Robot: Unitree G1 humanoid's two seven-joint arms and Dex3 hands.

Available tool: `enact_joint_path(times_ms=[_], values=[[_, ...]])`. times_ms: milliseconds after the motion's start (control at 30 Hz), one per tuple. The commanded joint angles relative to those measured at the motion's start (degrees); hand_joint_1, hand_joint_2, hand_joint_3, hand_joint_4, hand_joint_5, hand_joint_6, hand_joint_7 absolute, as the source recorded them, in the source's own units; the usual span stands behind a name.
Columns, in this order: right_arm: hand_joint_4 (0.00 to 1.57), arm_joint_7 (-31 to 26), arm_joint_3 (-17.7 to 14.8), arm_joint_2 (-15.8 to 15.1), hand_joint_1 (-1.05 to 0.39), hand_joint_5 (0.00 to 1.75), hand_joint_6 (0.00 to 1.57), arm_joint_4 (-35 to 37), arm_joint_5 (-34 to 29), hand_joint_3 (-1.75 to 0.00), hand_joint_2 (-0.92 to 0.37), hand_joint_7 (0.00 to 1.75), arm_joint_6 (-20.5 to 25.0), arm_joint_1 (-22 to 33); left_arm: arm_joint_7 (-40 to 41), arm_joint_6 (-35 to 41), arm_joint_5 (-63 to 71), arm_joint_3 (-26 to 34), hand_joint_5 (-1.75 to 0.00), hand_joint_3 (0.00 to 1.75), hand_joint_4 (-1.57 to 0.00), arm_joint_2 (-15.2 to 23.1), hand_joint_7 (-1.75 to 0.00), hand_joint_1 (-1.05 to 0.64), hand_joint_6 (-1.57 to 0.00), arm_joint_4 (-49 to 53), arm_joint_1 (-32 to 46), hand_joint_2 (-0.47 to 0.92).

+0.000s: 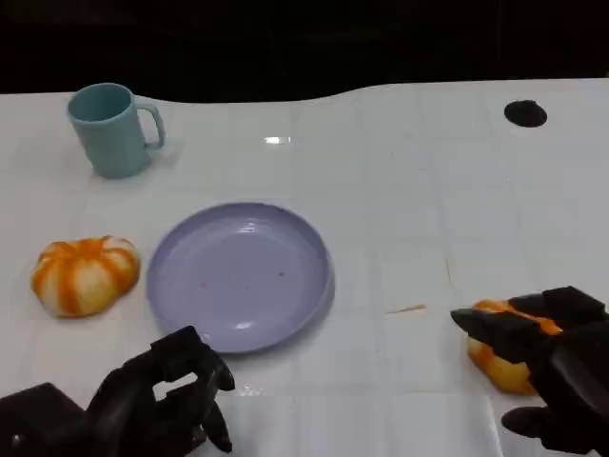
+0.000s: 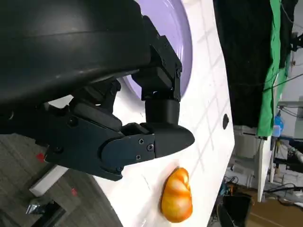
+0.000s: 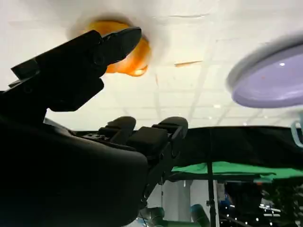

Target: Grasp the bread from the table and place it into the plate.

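Two orange-and-white striped breads lie on the white table. One bread (image 1: pixel 86 274) sits alone to the left of the lavender plate (image 1: pixel 238 276). The other bread (image 1: pixel 497 369) lies at the front right, partly under my right hand (image 1: pixel 552 371), whose fingers reach over its top with the thumb apart below. In the right wrist view a finger of that hand (image 3: pixel 85 142) stretches across the bread (image 3: pixel 135 59), with the plate (image 3: pixel 270 80) farther off. My left hand (image 1: pixel 162 400) hovers near the plate's front edge, fingers loosely bent, holding nothing. The left wrist view shows this hand (image 2: pixel 118 118), the plate (image 2: pixel 182 38) and a bread (image 2: pixel 176 198).
A teal mug (image 1: pixel 109 129) stands at the back left. A black disc (image 1: pixel 525 113) lies at the back right. A thin orange sliver (image 1: pixel 406 308) rests on the table between the plate and the right bread. The table's near edge runs close to both hands.
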Motion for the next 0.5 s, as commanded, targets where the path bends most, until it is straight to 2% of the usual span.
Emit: enact_joint_path(times_ms=[33,233,433,500], values=[[0.12,1.8,0.4,-1.6,-0.32,0.45,0.44,-0.3,-3.4,-0.01,-0.65,0.00,1.6,-1.3,0.2,0.2,-0.4,0.3,-1.75,0.62,-0.79,0.4,-1.61,-0.69,-0.62,-0.3,0.0,0.92],[0.01,5.5,1.3,-2.3,-0.37,0.50,0.36,1.0,-7.0,0.00,-0.67,0.00,3.8,-2.8,0.2,0.0,-0.4,0.3,-1.75,0.61,-0.79,0.4,-1.61,-0.70,-0.62,-0.3,0.1,0.92],[0.00,5.9,2.0,-2.9,-0.37,0.49,0.34,4.2,-7.8,-0.01,-0.68,0.00,4.7,-4.9,0.7,0.2,0.2,0.1,-1.75,0.61,-0.79,0.2,-1.61,-0.71,-0.62,-0.7,0.4,0.92],[0.00,6.7,2.2,-3.0,-0.35,0.43,0.32,5.1,-7.6,-0.01,-0.69,0.00,5.1,-5.8,0.5,-0.1,-0.1,0.2,-1.75,0.61,-0.79,0.2,-1.60,-0.71,-0.62,-0.5,0.4,0.92]])
